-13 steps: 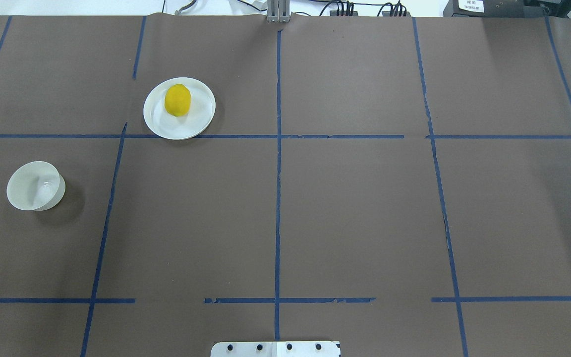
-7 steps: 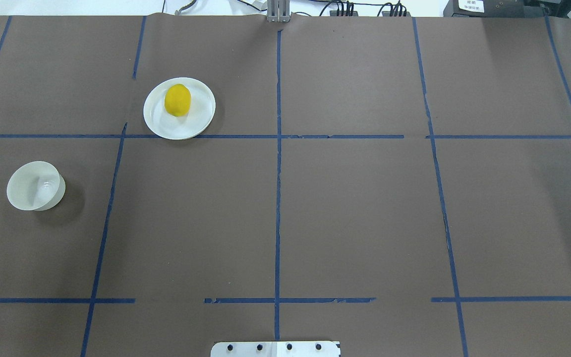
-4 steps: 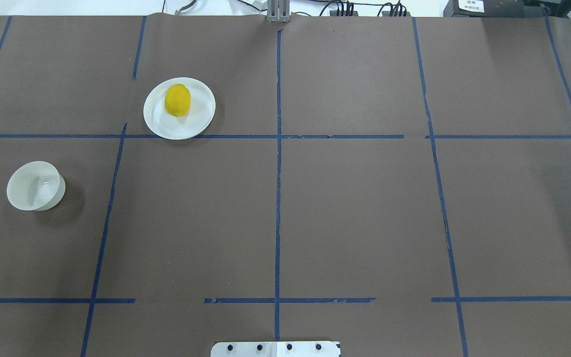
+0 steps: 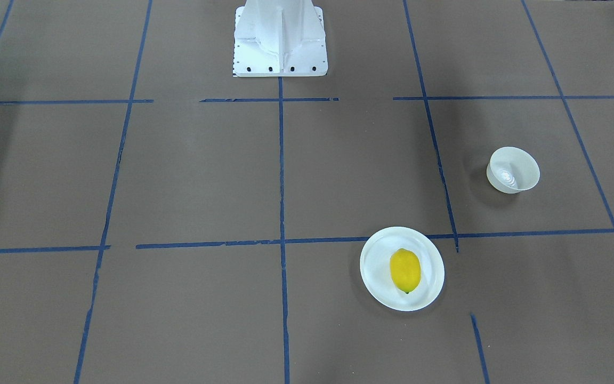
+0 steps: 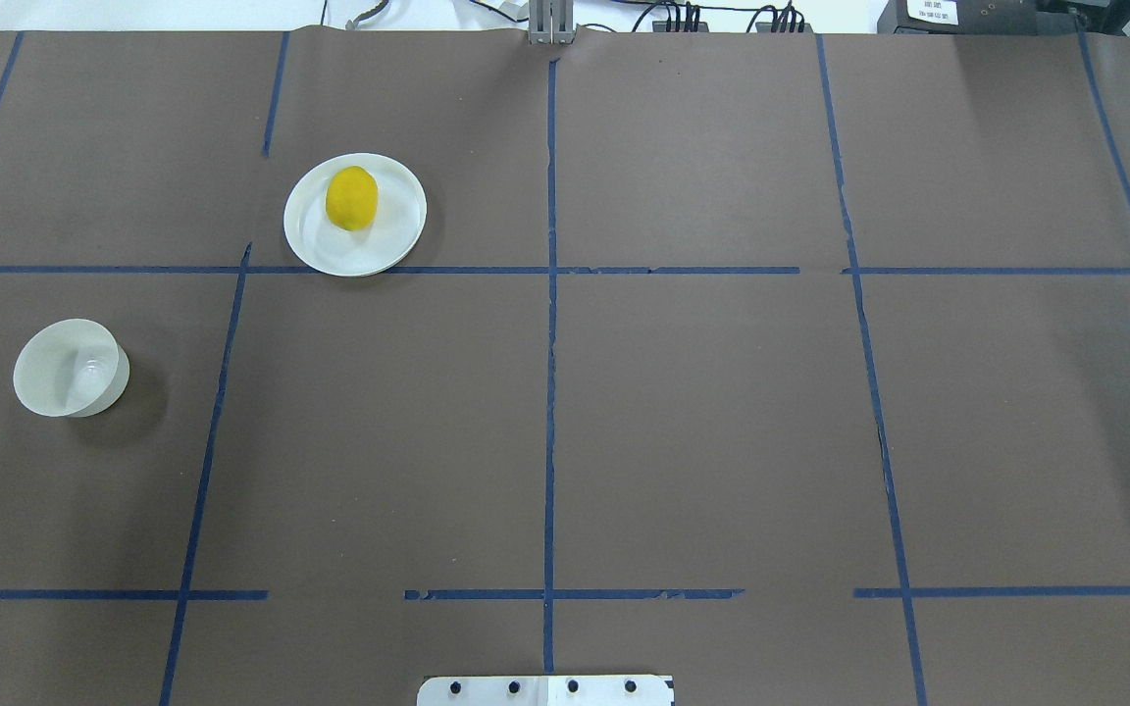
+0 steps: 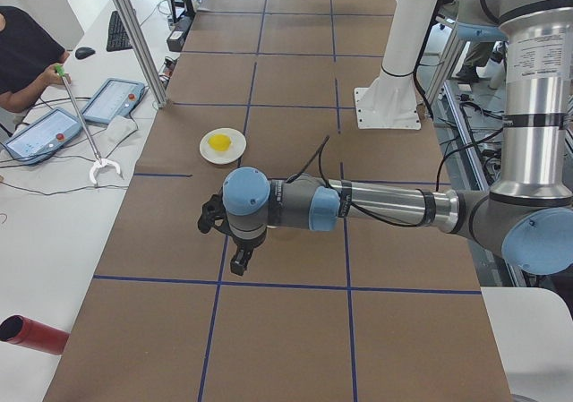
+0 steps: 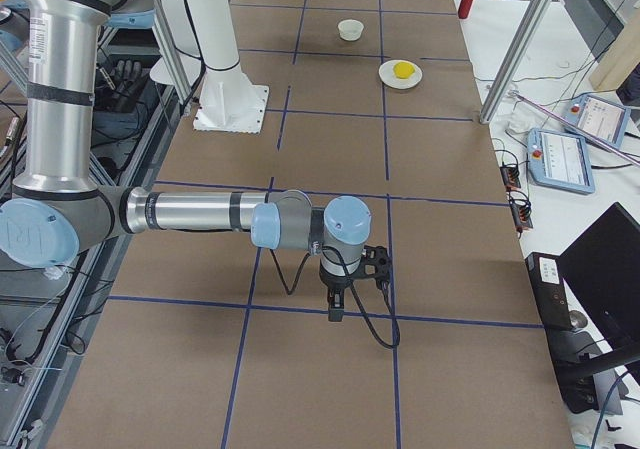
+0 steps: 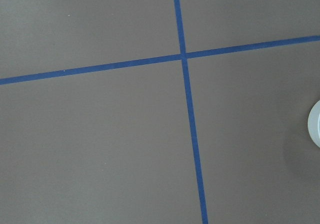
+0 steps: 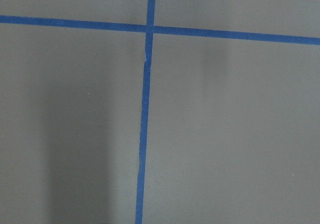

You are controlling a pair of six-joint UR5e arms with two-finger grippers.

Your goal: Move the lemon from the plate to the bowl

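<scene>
Nothing on the table has moved since a moment ago: the lemon [image 5: 351,199] still lies on the plate [image 5: 369,253]. The bowl [image 5: 55,378] sits well apart from the plate, nearer the robot. The left gripper [image 6: 238,266] and right gripper [image 7: 335,312] hang far from the plate, and I cannot tell whether they are spread or pressed together.

place: robot lab | signs: tape-gridded table [image 5: 722,441]; teach pendants [image 7: 562,159]; aluminium posts [image 7: 520,49]; robot arm [image 6: 385,207]

The lemon [image 5: 351,198] sits on the plate [image 5: 369,251], open from above, only the low rim round it. The bowl [image 5: 70,368] stands well apart, mouth up. Between them lies bare brown surface [image 5: 379,422], crossed by flat blue tape [image 5: 222,392]. The white robot base [image 4: 280,37] stands back at the surface's edge, well off this lane.
</scene>
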